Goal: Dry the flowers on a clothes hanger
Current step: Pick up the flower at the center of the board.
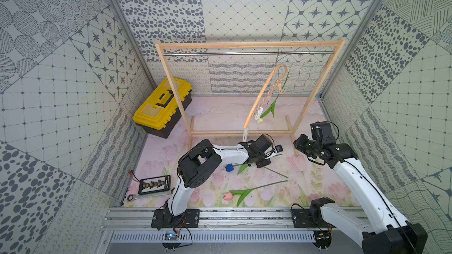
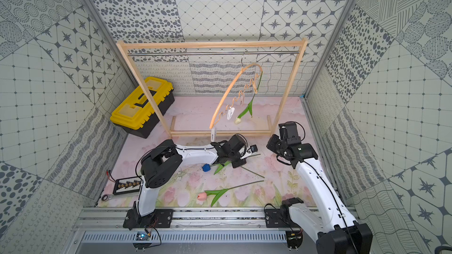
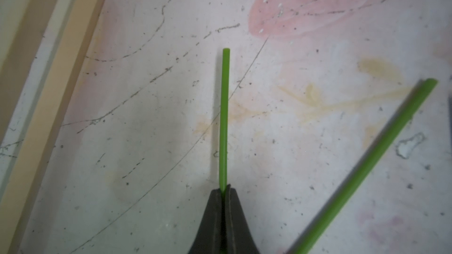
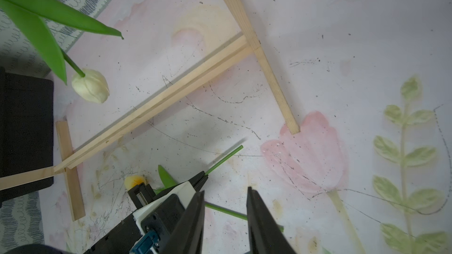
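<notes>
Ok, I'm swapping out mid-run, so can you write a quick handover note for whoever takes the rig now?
Left tool: shut on the stem of the yellow tulip, low over the mat.
Right tool: open, empty, hovering nearby.
Done: cream tulip hangs head-down, pegged to the clothes hanger on the rail.
To do: peg the yellow one, then the blue tulip and pink tulip lying on the mat.

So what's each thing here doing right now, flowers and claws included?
Left gripper: shut on a green stem.
Right gripper: open, empty.
Yellow tulip: low by the mat, apparently the one gripped.
Clothes hanger: hooked on the rail, carrying one flower.
Cream tulip: pinned there, hanging head down.
Blue tulip: lying loose on the mat.
Pink tulip: lying loose too.
Toolbox: lid closed.
</notes>
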{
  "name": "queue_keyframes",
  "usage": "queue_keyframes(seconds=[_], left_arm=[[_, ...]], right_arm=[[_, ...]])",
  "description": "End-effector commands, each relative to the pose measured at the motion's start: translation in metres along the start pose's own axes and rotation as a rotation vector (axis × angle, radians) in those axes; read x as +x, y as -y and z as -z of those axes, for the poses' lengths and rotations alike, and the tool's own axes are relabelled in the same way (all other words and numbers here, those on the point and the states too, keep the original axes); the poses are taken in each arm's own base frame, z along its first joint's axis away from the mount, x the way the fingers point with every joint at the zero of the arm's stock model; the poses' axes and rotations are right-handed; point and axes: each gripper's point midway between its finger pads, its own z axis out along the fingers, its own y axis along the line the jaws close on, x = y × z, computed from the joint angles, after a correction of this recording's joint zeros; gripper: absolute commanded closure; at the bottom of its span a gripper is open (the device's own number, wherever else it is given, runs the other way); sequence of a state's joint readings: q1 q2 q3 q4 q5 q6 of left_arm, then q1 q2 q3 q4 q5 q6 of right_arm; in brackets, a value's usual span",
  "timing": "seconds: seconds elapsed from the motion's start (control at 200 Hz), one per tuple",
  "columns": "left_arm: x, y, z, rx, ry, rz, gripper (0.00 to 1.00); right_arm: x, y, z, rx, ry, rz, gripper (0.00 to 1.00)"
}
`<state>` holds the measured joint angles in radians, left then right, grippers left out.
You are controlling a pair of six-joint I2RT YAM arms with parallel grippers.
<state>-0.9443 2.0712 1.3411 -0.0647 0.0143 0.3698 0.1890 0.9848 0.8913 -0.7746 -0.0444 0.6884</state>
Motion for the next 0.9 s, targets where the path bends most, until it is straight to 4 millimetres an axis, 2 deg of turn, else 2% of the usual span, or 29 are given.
queue_keyframes(seconds=[0.0,0.135,0.25,0.345,0.47,0.61,0.73,0.811,0.896], left_arm=[[-0.030,-0.021,0.019,-0.051,0.084,0.061,1.00],[-0.049,-0.041,0.037,-0.116,0.104,0.127,1.00],[-0.061,-0.052,0.058,-0.156,0.148,0.308,1.00],[-0.061,-0.055,0.073,-0.174,0.199,0.508,1.00],[-0.051,-0.059,0.085,-0.187,0.244,0.714,1.00],[-0.047,-0.053,0.091,-0.107,0.282,0.915,1.00],[-0.039,-0.055,0.092,-0.075,0.283,1.107,1.00],[-0.039,-0.053,0.091,-0.030,0.319,1.214,1.00],[-0.041,-0.053,0.092,0.015,0.362,1.296,1.00]], right_arm=[[-0.006,-0.018,0.004,-0.112,0.036,0.016,0.67],[0.000,-0.039,0.005,-0.252,0.022,0.032,0.68],[0.009,-0.060,0.006,-0.383,-0.019,0.061,0.68],[0.012,-0.063,0.011,-0.413,-0.013,0.108,0.68],[0.016,-0.071,0.023,-0.475,-0.011,0.167,0.67],[0.037,-0.082,0.028,-0.601,-0.070,0.191,0.67],[0.060,-0.080,0.032,-0.683,-0.099,0.181,0.67],[0.074,-0.086,0.038,-0.749,-0.115,0.181,0.67],[0.100,-0.085,0.030,-0.752,-0.159,0.196,0.66]])
